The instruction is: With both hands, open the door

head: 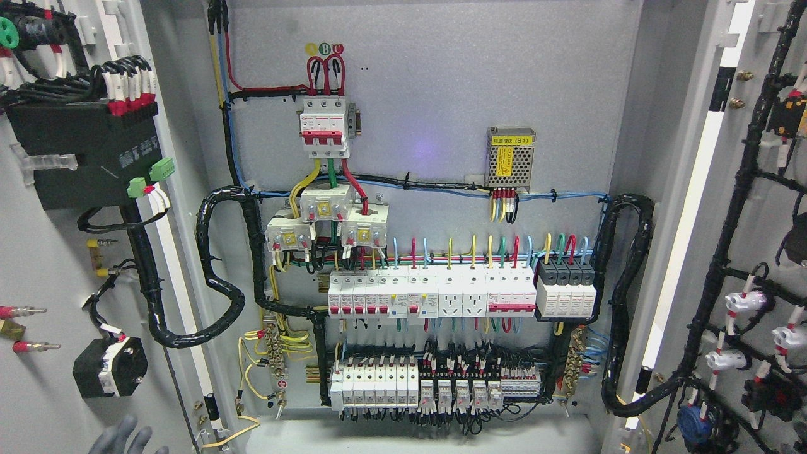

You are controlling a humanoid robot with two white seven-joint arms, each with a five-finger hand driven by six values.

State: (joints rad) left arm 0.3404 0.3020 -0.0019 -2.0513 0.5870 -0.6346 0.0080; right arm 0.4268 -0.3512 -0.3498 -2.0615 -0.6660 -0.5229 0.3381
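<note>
Both cabinet doors swung wide: left door point(57, 265), right door point(756, 252). Stiff, heavy steel, wiring-laden; push bare panel edge. Left hand point(123, 438) bottom-left, fingertips only, posture indeterminate.

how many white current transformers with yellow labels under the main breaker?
3: top white current transformer beneath the red-handled main breaker, lower-left one, lower-right one. Wiring may hide others.
</note>
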